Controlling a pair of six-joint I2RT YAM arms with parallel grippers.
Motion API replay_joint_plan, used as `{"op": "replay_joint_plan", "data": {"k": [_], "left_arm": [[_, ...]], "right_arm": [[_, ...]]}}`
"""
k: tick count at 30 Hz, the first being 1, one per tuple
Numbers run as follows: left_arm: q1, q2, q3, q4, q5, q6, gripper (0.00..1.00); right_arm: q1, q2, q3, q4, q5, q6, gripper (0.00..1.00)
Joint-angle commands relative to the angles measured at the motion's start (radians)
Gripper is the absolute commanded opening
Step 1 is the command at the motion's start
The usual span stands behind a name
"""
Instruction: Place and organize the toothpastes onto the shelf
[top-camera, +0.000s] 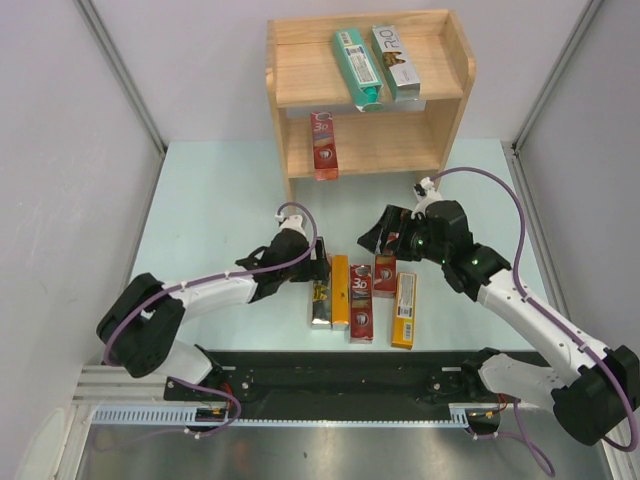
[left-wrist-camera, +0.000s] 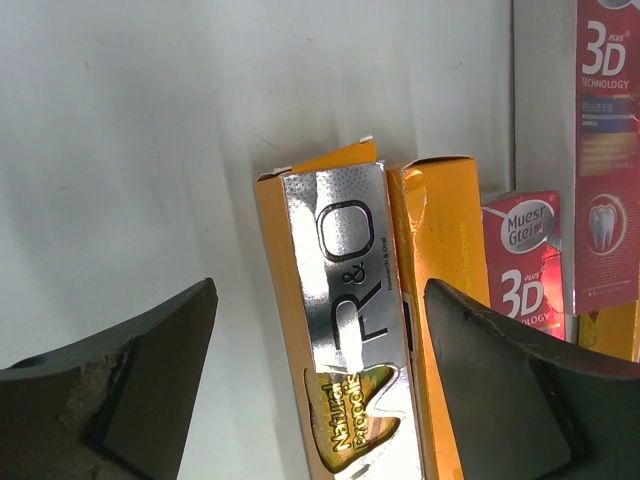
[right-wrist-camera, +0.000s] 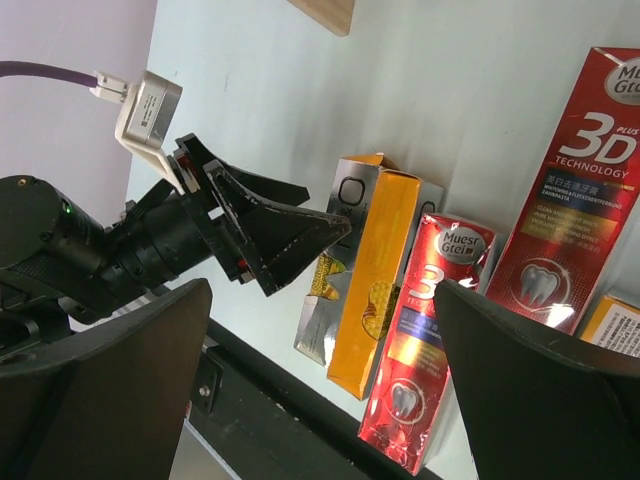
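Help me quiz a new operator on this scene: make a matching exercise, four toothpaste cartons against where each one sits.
Things
1. teal-green carton
2. silver carton nearest the left arm
3. farthest red carton
4. yellow carton nearest the right arm

Places
A. between the open jaws of the left gripper
B. lower tier of the shelf
C. top tier of the shelf
D. right end of the row on the table

Pairs: 1-C, 2-A, 3-B, 4-D
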Motion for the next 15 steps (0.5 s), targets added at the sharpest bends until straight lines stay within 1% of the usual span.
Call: {"op": "replay_joint_plan", "data": {"k": [1, 7, 15], "left_arm": [[-0.005, 0.022, 0.048, 0.006, -0.009, -0.008, 0.9], [-0.007, 0.051, 0.066, 0.006, -0.012, -0.005, 0.89], [-0.013, 0.134, 0.114, 0.004, 0.018, -0.001, 0.86]], "right_arm": [[-0.01, -0.031, -0.005, 0.013, 0.008, -0.026, 1.0], [-0.028, -0.04, -0.022, 0.013, -0.004, -0.028, 1.0], [-0.059, -0.046, -0.034, 0.016, -0.03, -0.035, 1.0]]}}
